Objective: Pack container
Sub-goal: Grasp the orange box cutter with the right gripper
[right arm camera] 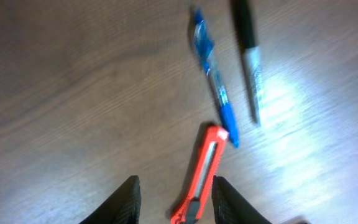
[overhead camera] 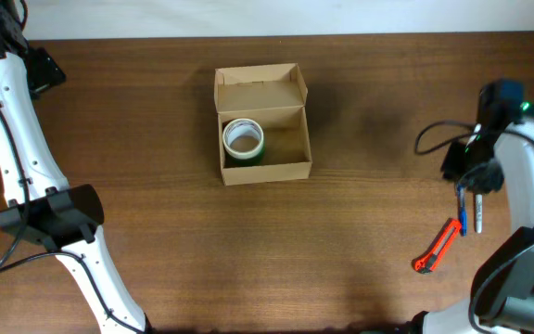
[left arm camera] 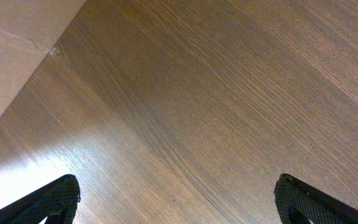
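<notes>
The container (overhead camera: 263,169) is a tan cardboard box at the table's rear centre, with its flap lid open toward the back. A green-edged tape roll (overhead camera: 243,138) lies inside at its left. My right gripper (right arm camera: 176,202) is open and hovers over a red box cutter (right arm camera: 205,165), which lies on the table well below the fingers without touching them. In the overhead view the right gripper (overhead camera: 472,180) is far right of the box. My left gripper (left arm camera: 176,202) is open and empty over bare wood, at the far left rear (overhead camera: 44,70).
A blue pen (right arm camera: 213,74) and a black marker (right arm camera: 248,56) lie side by side just beyond the cutter; both show in the overhead view, the pen (overhead camera: 463,213) and the marker (overhead camera: 477,213). The pale floor beyond the table's edge fills the left wrist view's upper left.
</notes>
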Action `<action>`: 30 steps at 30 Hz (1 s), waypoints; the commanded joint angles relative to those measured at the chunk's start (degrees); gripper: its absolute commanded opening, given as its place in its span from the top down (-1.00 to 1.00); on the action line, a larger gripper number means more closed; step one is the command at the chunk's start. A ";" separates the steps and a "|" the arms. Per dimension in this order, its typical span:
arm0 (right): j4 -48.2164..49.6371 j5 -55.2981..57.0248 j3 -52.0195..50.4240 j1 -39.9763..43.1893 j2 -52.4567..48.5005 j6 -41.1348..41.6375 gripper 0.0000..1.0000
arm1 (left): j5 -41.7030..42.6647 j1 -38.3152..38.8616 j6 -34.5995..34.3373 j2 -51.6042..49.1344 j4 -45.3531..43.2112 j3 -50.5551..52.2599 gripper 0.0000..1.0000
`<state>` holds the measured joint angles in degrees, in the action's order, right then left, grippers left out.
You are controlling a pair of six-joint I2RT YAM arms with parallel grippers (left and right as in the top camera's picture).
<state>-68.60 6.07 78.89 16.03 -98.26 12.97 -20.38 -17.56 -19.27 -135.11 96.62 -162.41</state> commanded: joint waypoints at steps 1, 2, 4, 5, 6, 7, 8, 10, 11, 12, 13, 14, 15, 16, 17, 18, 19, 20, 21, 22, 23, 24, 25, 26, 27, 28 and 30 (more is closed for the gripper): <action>2.21 -1.36 -7.32 -0.20 5.81 2.99 0.23 | 0.04 -0.35 -0.59 1.84 0.04 0.28 -1.00; 3.23 -1.36 -10.49 -0.20 7.93 3.98 0.23 | 0.04 -0.35 -0.61 1.84 0.04 0.28 -1.00; 4.35 -1.31 -14.21 -0.20 10.73 5.42 0.21 | 0.04 -0.35 -0.61 1.84 0.04 0.28 -1.00; 5.07 -1.36 -16.13 -0.20 12.15 6.08 0.18 | 0.04 -0.35 -0.61 1.84 0.04 0.28 -0.99; 5.62 -1.20 -18.80 -0.17 13.99 7.48 0.15 | 0.04 -0.35 -0.59 1.84 0.04 0.28 -1.00; 6.12 -1.14 -20.52 -0.20 14.84 7.98 0.14 | 0.04 -0.35 -0.61 1.84 0.04 0.28 -0.99; 6.64 -1.11 -22.01 -0.17 15.37 8.63 0.13 | 0.04 -0.35 -0.59 1.84 0.04 0.28 -1.00; 7.65 -0.92 -24.94 0.07 15.74 10.38 0.13 | 0.04 -0.35 -0.61 1.84 0.04 0.28 -1.00; 8.09 -1.01 -26.03 0.31 15.72 11.41 0.13 | 0.04 -0.35 -0.59 1.84 0.04 0.28 -1.00; 8.94 -1.25 -27.30 0.66 15.65 11.91 0.13 | 0.04 -0.35 -0.59 1.84 0.04 0.28 -0.99; 9.79 -1.60 -28.48 1.14 15.65 12.22 0.13 | 0.04 -0.35 -0.61 1.84 0.04 0.28 -1.00; 10.49 -1.57 -29.55 1.73 15.61 12.87 0.14 | 0.04 -0.35 -0.59 1.84 0.04 0.28 -1.00; 11.19 -1.64 -30.51 2.40 15.61 13.07 0.14 | 0.04 -0.35 -0.59 1.84 0.04 0.28 -1.00; 11.82 -1.79 -31.17 2.93 15.61 13.05 0.14 | 0.04 -0.35 -0.61 1.84 0.04 0.28 -1.00; 12.35 -1.79 -31.93 3.72 15.61 13.07 0.14 | 0.04 -0.35 -0.59 1.84 0.04 0.28 -1.00; 12.61 -1.75 -32.57 4.42 15.61 13.05 0.14 | 0.04 -0.35 -0.59 1.84 0.04 0.28 -1.00; 12.98 -1.77 -33.29 5.33 15.61 13.05 0.14 | 0.04 -0.35 -0.59 1.84 0.04 0.28 -1.00; 13.33 -1.77 -33.94 6.34 15.61 13.05 0.14 | 0.04 -0.35 -0.59 1.84 0.04 0.28 -0.99; 13.84 -1.75 -34.53 7.37 15.61 13.03 0.14 | 0.04 -0.35 -0.61 1.84 0.04 0.28 -1.00; 14.29 -1.81 -35.06 8.35 15.61 13.03 0.15 | 0.04 -0.35 -0.59 1.84 0.04 0.28 -1.00; 14.56 -1.77 -35.47 9.05 15.61 12.96 0.14 | 0.04 -0.35 -0.61 1.84 0.04 0.28 -1.00; 14.91 -1.75 -35.82 9.73 15.61 12.76 0.14 | 0.04 -0.35 -0.59 1.84 0.04 0.28 -1.00; 15.28 -1.79 -36.24 10.32 15.61 12.46 0.14 | 0.04 -0.35 -0.59 1.84 0.04 0.28 -1.00; 15.65 -1.79 -36.68 10.73 15.61 11.93 0.14 | 0.04 -0.35 -0.59 1.84 0.04 0.28 -1.00; 16.09 -1.77 -37.11 11.02 15.61 11.78 0.14 | 0.04 -0.35 -0.59 1.84 0.04 0.28 -1.00; 16.52 -1.79 -37.48 11.04 15.61 11.72 0.14 | 0.04 -0.35 -0.61 1.84 0.04 0.28 -0.99; 17.46 -1.77 -37.99 11.04 15.52 11.72 0.13 | 0.04 -0.35 -0.61 1.84 0.04 0.28 -1.00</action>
<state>-52.07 4.40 41.95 26.65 -82.76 25.02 -20.38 -17.56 -19.27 -135.11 96.64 -162.41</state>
